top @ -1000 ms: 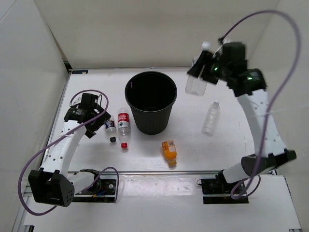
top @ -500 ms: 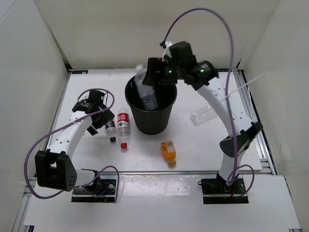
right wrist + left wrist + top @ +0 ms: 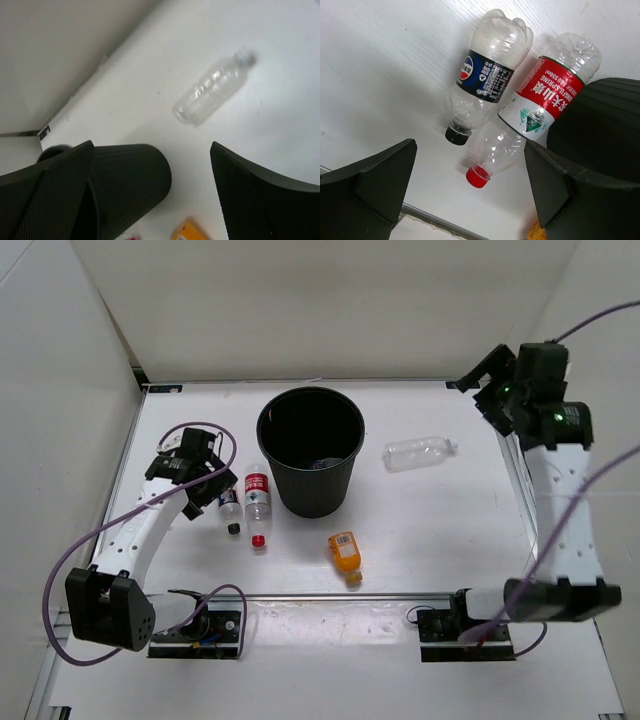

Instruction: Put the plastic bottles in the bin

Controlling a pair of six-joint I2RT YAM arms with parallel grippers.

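Left gripper (image 3: 470, 172) spread, empty | right gripper (image 3: 152, 175) spread, empty | dark-label bottle (image 3: 484, 75) likely light, crushable, slick | best pinched across labelled mid-body

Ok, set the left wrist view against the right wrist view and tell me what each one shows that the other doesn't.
Left wrist only: the dark-label bottle and the red-label bottle, lying side by side on the table next to the bin, one with a black cap, the other with a red one. Right wrist only: the clear unlabelled bottle, lying alone, well apart from the bin. Both: the bin's dark wall, and a sliver of the orange bottle at the bottom edge.
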